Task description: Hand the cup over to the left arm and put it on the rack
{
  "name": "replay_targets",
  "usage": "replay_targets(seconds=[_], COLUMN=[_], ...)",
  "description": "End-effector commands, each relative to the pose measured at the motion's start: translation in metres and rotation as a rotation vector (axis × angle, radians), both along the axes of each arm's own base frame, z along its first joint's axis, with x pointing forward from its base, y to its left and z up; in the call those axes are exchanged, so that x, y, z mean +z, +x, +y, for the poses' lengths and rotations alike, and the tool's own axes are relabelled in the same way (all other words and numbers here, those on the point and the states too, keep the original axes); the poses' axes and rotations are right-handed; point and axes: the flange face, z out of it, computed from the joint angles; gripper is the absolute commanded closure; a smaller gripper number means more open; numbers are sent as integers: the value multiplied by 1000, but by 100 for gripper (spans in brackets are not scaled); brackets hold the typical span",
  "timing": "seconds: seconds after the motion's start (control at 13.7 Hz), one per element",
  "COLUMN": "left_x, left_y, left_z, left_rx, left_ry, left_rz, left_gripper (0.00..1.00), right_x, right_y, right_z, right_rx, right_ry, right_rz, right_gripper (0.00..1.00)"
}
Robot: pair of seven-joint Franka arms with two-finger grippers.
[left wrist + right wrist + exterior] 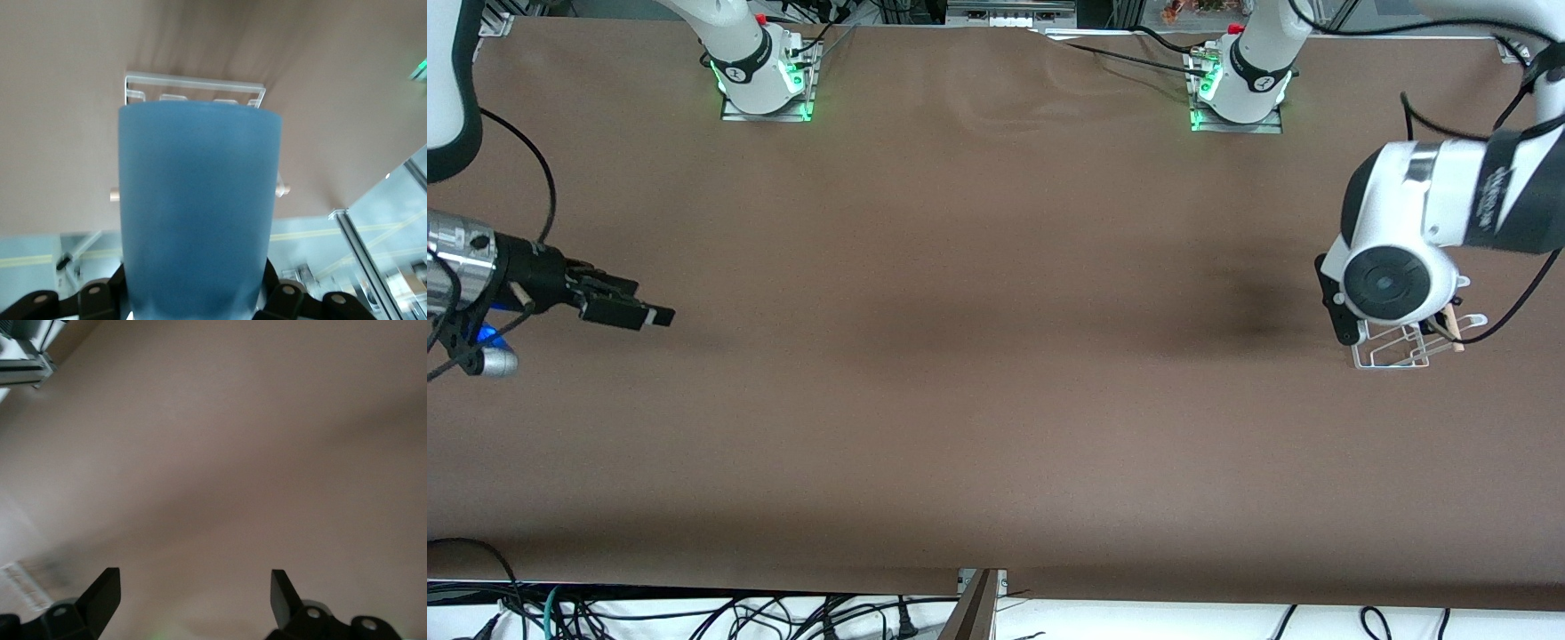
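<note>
The light-blue cup (199, 207) fills the left wrist view, gripped between the jaws of my left gripper (195, 301), which is shut on it. The white wire rack (193, 85) shows just past the cup's rim. In the front view the left arm's white wrist block (1392, 276) hangs over the rack (1400, 348) at the left arm's end of the table and hides the cup. My right gripper (640, 311) is open and empty over the table at the right arm's end; its right wrist view (195, 587) shows mostly bare table.
The brown table (996, 400) stretches between the two arms. The rack's wooden dowel (1454, 331) sticks out beside the left wrist. Cables (1525, 284) hang near the left arm. The arm bases (760, 76) stand along the table edge farthest from the front camera.
</note>
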Motion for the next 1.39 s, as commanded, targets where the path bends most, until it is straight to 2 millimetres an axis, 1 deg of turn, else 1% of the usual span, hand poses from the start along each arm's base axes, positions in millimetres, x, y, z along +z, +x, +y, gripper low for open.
replay_targets(seconds=[0.0, 0.07, 0.15, 0.22, 0.29, 0.37, 0.44, 0.51, 0.58, 0.66, 0.73, 0.8, 0.88, 1.02, 1.1, 1.17, 1.32], left_x=[-18, -26, -35, -44, -51, -58, -69, -79, -85, -86, -88, -94, -103, -114, -117, -122, -122], left_y=[3, -4, -13, -24, -34, -45, -59, -74, -88, -96, -100, -106, -118, -138, -140, -146, -154], left_z=[9, 12, 16, 19, 22, 24, 27, 29, 32, 33, 34, 35, 38, 38, 39, 40, 40], left_rx=[61, 104, 146, 174, 177, 198, 229, 221, 201, 176, 131, 79, 55, 4, -13, -15, -22], left_ry=[184, 254, 316, 364, 393, 427, 479, 539, 569, 566, 579, 587, 581, 553, 570, 578, 581], left_rz=[-14, -16, -16, -10, -2, -22, -53, -75, -79, -85, -99, -106, -95, -95, -125, -127, -126], left_gripper=[94, 94, 94, 94, 94, 100, 100, 99, 99, 98, 98, 98, 98, 96, 96, 96, 96], right_x=[16, 18, 14, 10, 8, 8, 11, 10, 12, 9, 8, 9, 8, 7, 8, 7, 7], right_y=[-44, -56, -65, -71, -74, -74, -73, -71, -72, -71, -73, -74, -74, -74, -75, -76, -77], right_z=[0, -5, -6, -7, -10, -11, -18, -30, -33, -36, -36, -37, -37, -37, -37, -37, -38], right_rx=[97, 102, 116, 166, 235, 276, 283, 277, 280, 290, 305, 330, 347, 394, 411, 434, 466], right_ry=[-154, -208, -242, -280, -312, -321, -335, -354, -373, -396, -400, -396, -394, -388, -385, -379, -374], right_rz=[-55, -85, -101, -104, -107, -113, -118, -111, -100, -81, -71, -69, -70, -74, -75, -62, -64], right_gripper=[1, 1, 1, 1, 1, 1, 1, 1, 1, 1, 1, 1, 1, 1, 1, 1, 1])
